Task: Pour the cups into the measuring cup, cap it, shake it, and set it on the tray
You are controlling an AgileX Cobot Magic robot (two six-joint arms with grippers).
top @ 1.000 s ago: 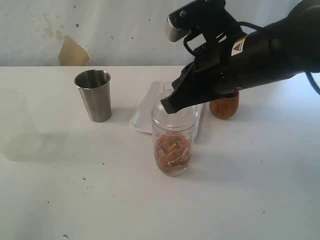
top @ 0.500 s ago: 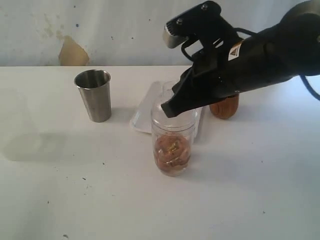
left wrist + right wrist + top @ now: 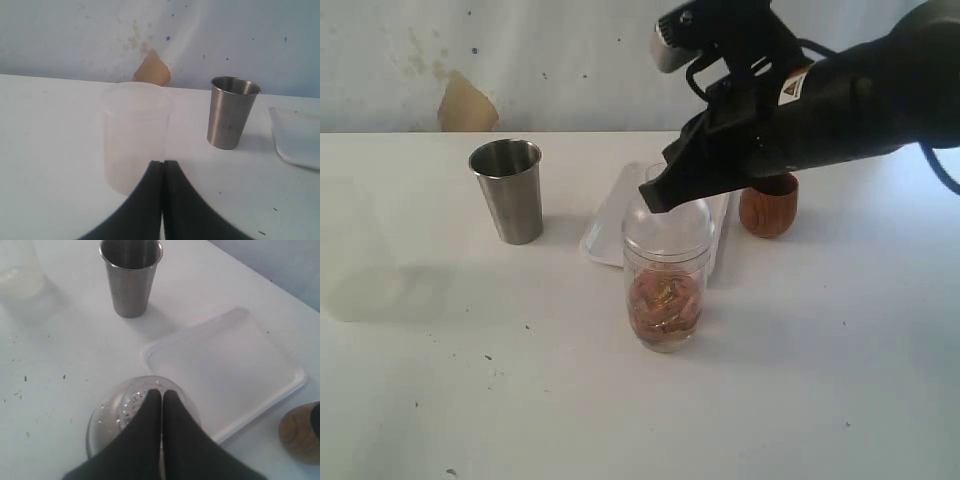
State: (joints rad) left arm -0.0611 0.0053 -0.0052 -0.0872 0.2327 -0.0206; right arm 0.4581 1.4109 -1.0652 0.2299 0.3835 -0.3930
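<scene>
1. The measuring cup stands upright on the white table, just in front of the tray, and holds a heap of brownish pieces in its lower part. I judge the pouring finished.
2. The steel tumbler stands upright, well apart to the left. The wooden cup stands upright beside the tray's far right corner. Both are set down and neither is held.
3. A clear domed cap sits on the measuring cup's mouth, so the capping looks done or nearly so. I cannot tell whether it is pressed home.
4. The right gripper has its jaws closed together with nothing between them, the tips right at the dome's top. I cannot say whether they touch it.
5. The left gripper is likewise closed and empty, well above the table near the frosted cup, far from the work.
6. What is left, as I judge it: grasp the capped cup, shake it, and set it on the tray.
7. The tray is bare, and its low rim lies directly behind the cup.
8. There is open table in front and to the cup's right. The wooden cup is the nearest thing an arm could knock.
</scene>
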